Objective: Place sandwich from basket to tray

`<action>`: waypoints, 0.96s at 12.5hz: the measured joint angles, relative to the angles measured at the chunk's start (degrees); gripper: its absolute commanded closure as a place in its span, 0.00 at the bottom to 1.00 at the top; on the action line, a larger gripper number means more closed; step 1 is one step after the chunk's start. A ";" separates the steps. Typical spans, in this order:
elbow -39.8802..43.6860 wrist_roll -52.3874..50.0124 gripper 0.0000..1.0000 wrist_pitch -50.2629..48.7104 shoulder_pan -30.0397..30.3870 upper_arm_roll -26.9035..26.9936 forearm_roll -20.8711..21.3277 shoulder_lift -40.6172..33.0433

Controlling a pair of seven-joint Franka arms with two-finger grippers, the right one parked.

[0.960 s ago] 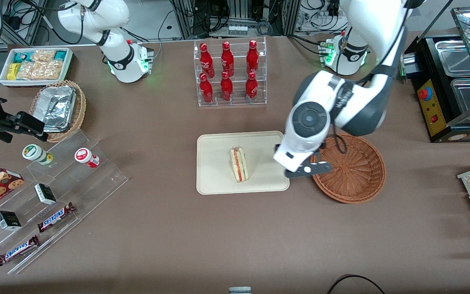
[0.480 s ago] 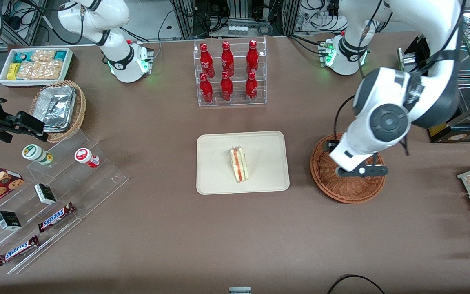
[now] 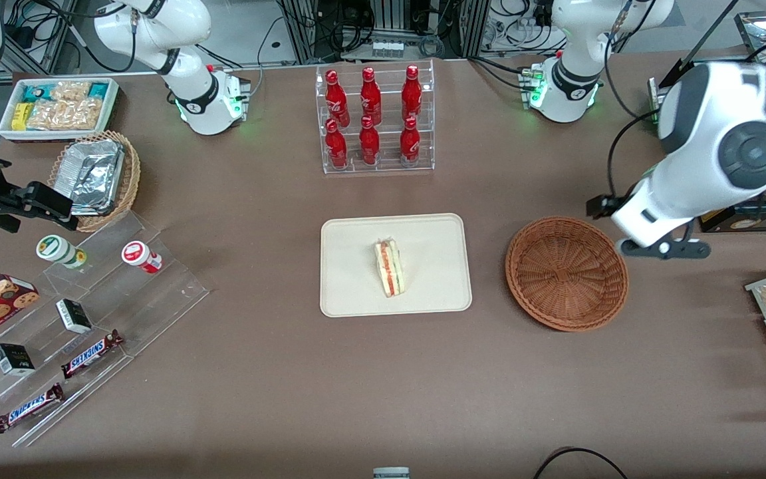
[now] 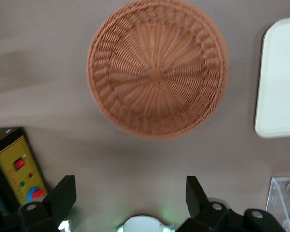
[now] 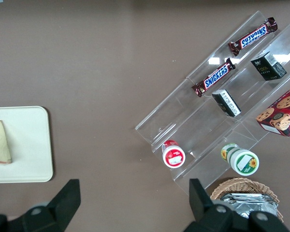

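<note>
Basket point(image 3: 566, 273): you see it on the bench point(image 3: 290, 386), nothing inside.
Sandwich point(image 3: 389, 267): it lies on its side in the middle of the tray point(image 3: 356, 293), beside the basket.
Tool point(image 4: 130, 195): it hangs above the bench, near the basket, fingers point(image 4: 63, 193) wide apart, holding nothing.

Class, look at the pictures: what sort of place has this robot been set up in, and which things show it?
Probably a mock snack counter in a robot lab: a clear rack of red soda bottles, chocolate bars on clear tiered shelves and a triangular sandwich on a cream tray. The gripper hangs open beside the reddish-brown wicker basket.
</note>
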 measured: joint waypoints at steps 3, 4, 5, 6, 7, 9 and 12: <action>1.08 4.34 0.00 -5.35 3.41 -1.00 -0.59 -3.46; 1.95 4.96 0.00 -6.56 3.80 -0.35 -0.93 -4.00; 2.86 5.29 0.00 -7.56 3.86 1.02 -1.37 -4.40; 3.76 5.60 0.00 -8.37 3.88 2.50 -1.89 -4.78; 4.87 5.70 0.00 -9.62 3.90 3.79 -2.15 -5.19; 7.56 5.71 0.00 -12.73 3.93 5.27 -2.24 -5.90; 8.81 5.71 0.00 -13.80 3.93 5.51 -2.24 -6.22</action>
